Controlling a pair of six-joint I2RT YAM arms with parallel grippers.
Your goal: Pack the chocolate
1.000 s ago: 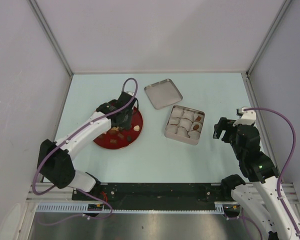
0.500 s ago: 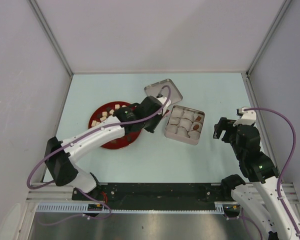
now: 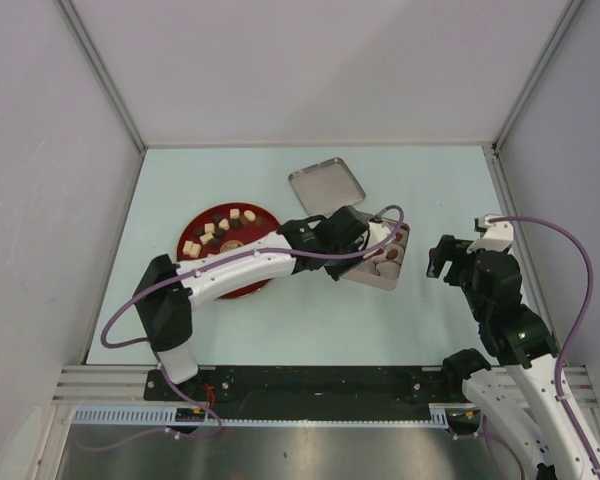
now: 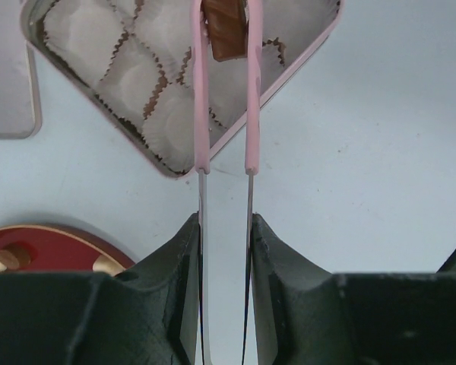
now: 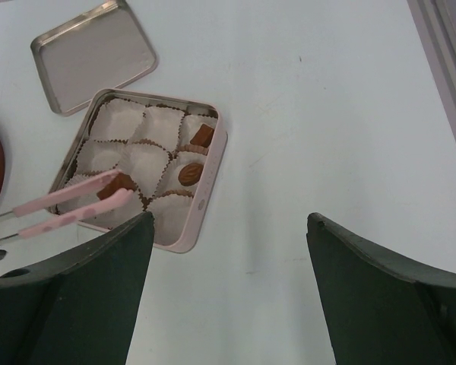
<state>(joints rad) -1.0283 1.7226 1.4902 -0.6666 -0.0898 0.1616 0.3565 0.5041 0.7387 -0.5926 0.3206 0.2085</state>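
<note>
Currently the left claw [image 4: 225, 243] is clamped on a pair of metal tweezers [image 4: 226, 144] with pink tips. The tips pinch one dark brown piece of chocolate [image 4: 226, 34]. This held piece sits over the square tin [image 5: 213, 163], above the white paper cups [image 5: 140, 160] near its middle. I cannot tell whether it touches a cup. A square piece [image 5: 202, 135] and a round piece [image 5: 188, 174], both brown, lie in cups on the tin's far side from the plate. Loose pieces [image 3: 220, 224], dark and cream, lie on the plate, well apart from the tin. The lid [image 3: 326, 186] lies flat just beyond the tin.

Handling, judged:
- The piece looks small, light and rigid.
- Its smooth faces are likely slippery between thin tips, and a hard squeeze may mark it.
- The best hold is across two flat opposite sides near the middle, as it is taken now.
- The cups look flimsy and would shift or crumple if the tips drag, so release from straight above.

Pose:
- The left arm reaches long and low across the bench [image 3: 280, 320] toward the tin, with the tweezers pointing out over its near rim.
- The right claw [image 5: 228, 228] hangs to the right of the tin, jaws wide with nothing between them, arm folded near its base.
</note>
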